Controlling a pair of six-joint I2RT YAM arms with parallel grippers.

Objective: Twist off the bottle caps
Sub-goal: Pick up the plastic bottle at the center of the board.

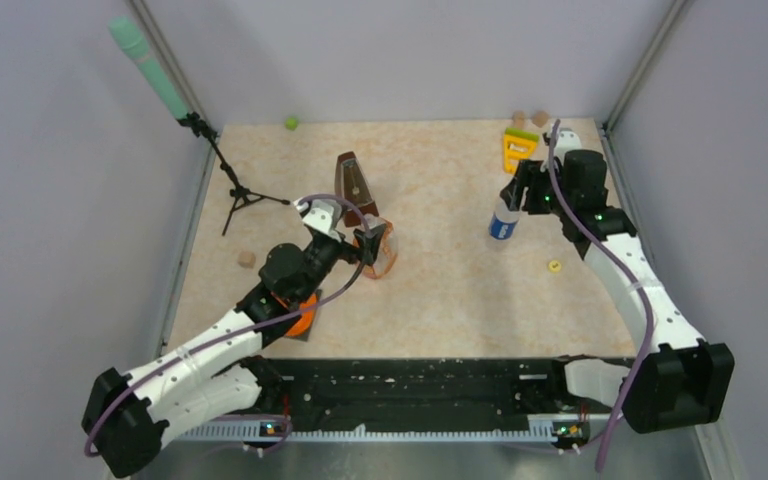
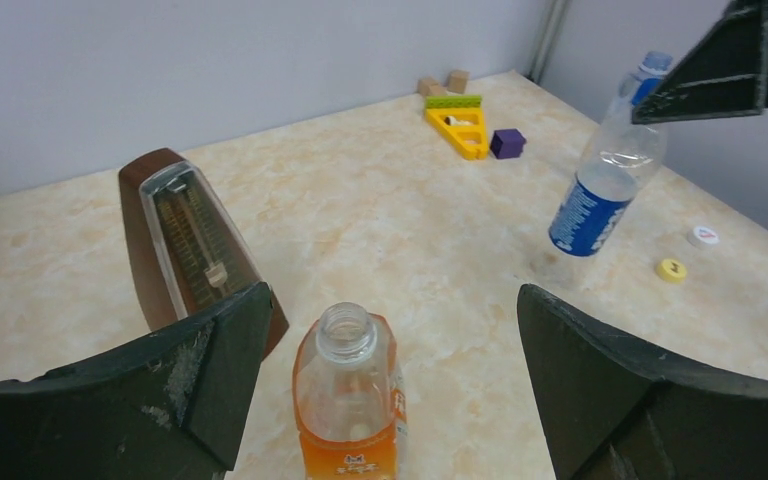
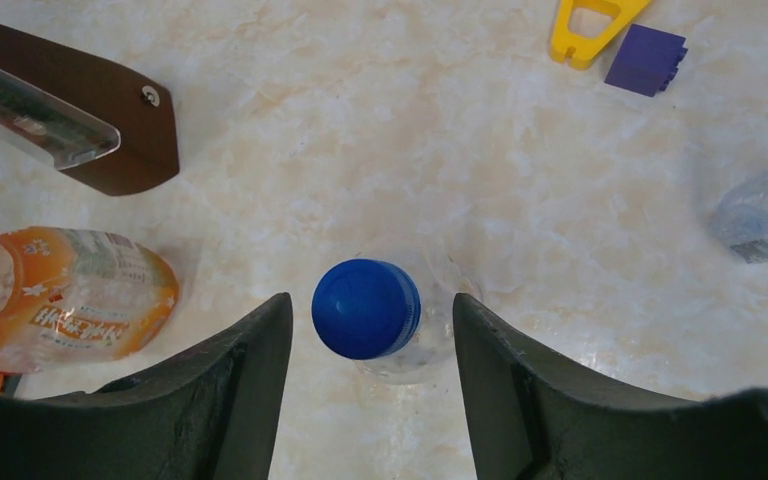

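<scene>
A squat orange-tinted bottle (image 2: 348, 400) stands upright with its neck uncapped. My left gripper (image 2: 392, 305) is open wide just above and behind it, touching nothing; in the top view this left gripper (image 1: 368, 243) hangs by the orange bottle (image 1: 384, 252). A slim blue-labelled bottle (image 1: 503, 222) stands at the right with its blue cap (image 3: 366, 308) on. My right gripper (image 3: 370, 310) is open directly over it, with a finger on each side of the cap and a gap at both. A yellow cap (image 2: 671, 269) and a white cap (image 2: 702, 236) lie loose on the table. A clear unlabelled bottle (image 3: 765, 210) stands further right.
A brown metronome (image 1: 353, 185) stands just behind the orange bottle. At the back right are a yellow toy (image 1: 517, 148), a purple block (image 2: 507, 143) and wooden blocks (image 1: 540, 118). A microphone stand (image 1: 230, 190) occupies the left side. Walls enclose the table.
</scene>
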